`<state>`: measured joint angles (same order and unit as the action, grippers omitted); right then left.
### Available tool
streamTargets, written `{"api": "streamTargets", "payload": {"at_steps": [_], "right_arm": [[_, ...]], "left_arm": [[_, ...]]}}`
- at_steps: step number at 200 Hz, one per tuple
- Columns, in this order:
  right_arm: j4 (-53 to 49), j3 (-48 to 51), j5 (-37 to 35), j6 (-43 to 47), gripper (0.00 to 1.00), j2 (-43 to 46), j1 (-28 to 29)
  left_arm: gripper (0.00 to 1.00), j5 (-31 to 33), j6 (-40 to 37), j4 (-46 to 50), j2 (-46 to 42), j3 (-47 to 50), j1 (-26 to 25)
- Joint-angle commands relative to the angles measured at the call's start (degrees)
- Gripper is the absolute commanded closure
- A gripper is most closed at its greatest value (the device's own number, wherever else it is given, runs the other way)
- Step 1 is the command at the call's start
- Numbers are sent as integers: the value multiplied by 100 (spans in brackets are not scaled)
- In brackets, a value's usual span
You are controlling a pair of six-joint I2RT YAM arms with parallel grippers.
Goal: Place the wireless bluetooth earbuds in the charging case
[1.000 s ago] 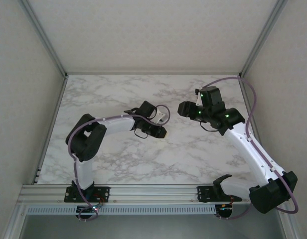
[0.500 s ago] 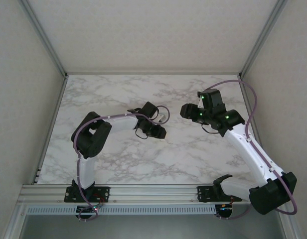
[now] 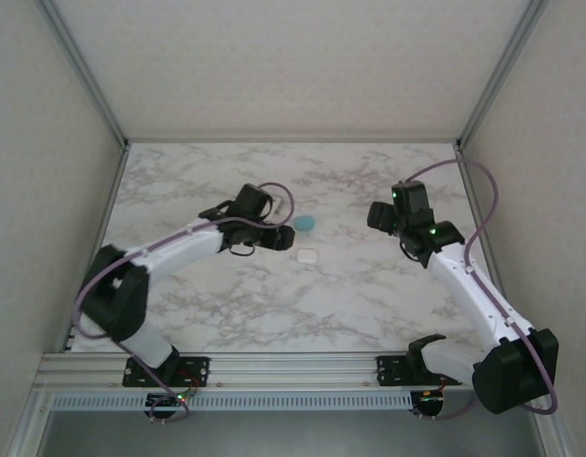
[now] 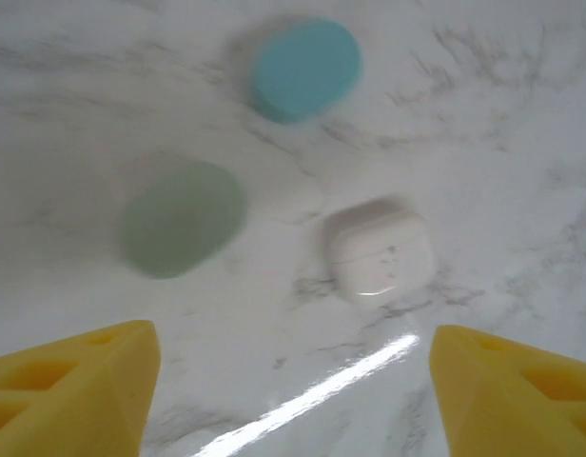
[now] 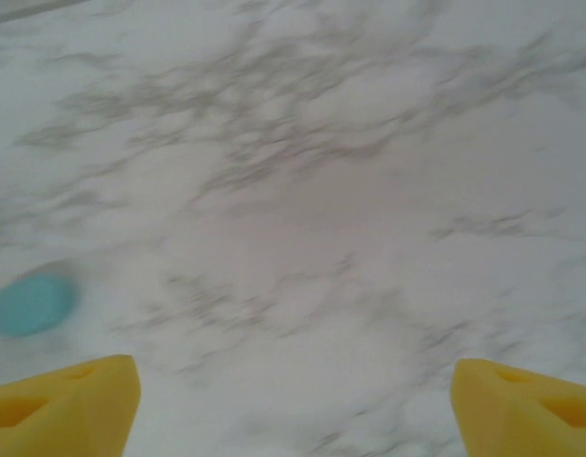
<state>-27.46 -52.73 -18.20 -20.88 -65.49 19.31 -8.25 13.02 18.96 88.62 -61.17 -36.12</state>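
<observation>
Three closed charging cases lie on the marble table: a white one [image 4: 380, 248] [image 3: 307, 255], a teal one [image 4: 305, 69] [image 3: 303, 224] [image 5: 31, 303] and a pale green one [image 4: 184, 217]. The earbuds are out of view. My left gripper [image 4: 293, 400] [image 3: 277, 235] is open just short of the white case, its yellow fingertips [image 4: 74, 390] wide apart with bare table between them. My right gripper [image 5: 295, 409] [image 3: 377, 215] is open over bare marble, well right of the cases and holding nothing.
Metal frame posts and pale walls enclose the marble table [image 3: 369, 295] on three sides. The arms' base rail [image 3: 293, 367] runs along the near edge. Open marble stretches between the cases and the right gripper.
My left arm has drawn back to the left, uncovering the white and teal cases, and its jaws have opened. The right gripper has retreated a little to the right and opened wider.
</observation>
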Motion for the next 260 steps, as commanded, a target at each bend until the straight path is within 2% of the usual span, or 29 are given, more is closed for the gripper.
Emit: {"api": "streamTargets", "payload": {"at_steps": [1, 11, 21, 61, 73, 93, 112, 159, 170, 182, 192, 199, 209, 216, 260], "right_arm": [[1713, 813, -1086, 1156, 11, -20, -277], [2090, 985, -717, 1388, 10, -264, -435], [2393, 1047, -372, 1640, 9, -585, -528], [4889, 1912, 992, 2619, 8, -1388, -573], [5232, 2093, 1206, 2871, 8, -1529, -589], [6904, 2999, 1476, 3062, 5, -1691, -723], [7033, 3226, 2428, 3090, 4, -1477, -987], [6928, 3034, 2353, 2632, 3, -1645, -1339], [7402, 3198, 2354, 2335, 2, -1820, -1572], [8570, 3463, 2207, 2090, 1, -2384, -1686], [7712, 3266, 2206, 2135, 1, -2136, -1685], [7723, 3152, 2135, 2133, 1, -2250, -1661], [7294, 2960, 1581, 1918, 1, -2233, -1659], [7532, 3016, 1523, 1921, 1, -2291, -1644], [7438, 2997, 1398, 1965, 1, -2262, -1574]], "left_arm": [[15, 1235, -252, -357, -857, 486, 303], [10, 1434, -335, -563, -1249, 748, 521], [0, 1730, -405, -753, -1619, 1004, 734], [0, 2572, -751, -1728, -2623, 2150, 1603], [0, 2776, -897, -2079, -2706, 2454, 1827], [0, 2850, -1320, -2567, -2584, 2743, 2149], [0, 2844, -1431, -2897, -2405, 2835, 2417], [0, 2121, -1572, -3929, -1661, 2913, 2857], [0, 1945, -1583, -4242, -1501, 2977, 2922], [0, 1652, -1631, -4504, -1319, 3024, 2980], [0, 1468, -1653, -4726, -1224, 3062, 3007], [0, 1353, -1682, -4781, -1198, 3062, 3036], [0, 1168, -1754, -4668, -1156, 2977, 3099], [0, 1069, -1753, -4628, -1137, 2946, 3159], [0, 661, -1436, -5006, -1130, 3266, 3454]]}}
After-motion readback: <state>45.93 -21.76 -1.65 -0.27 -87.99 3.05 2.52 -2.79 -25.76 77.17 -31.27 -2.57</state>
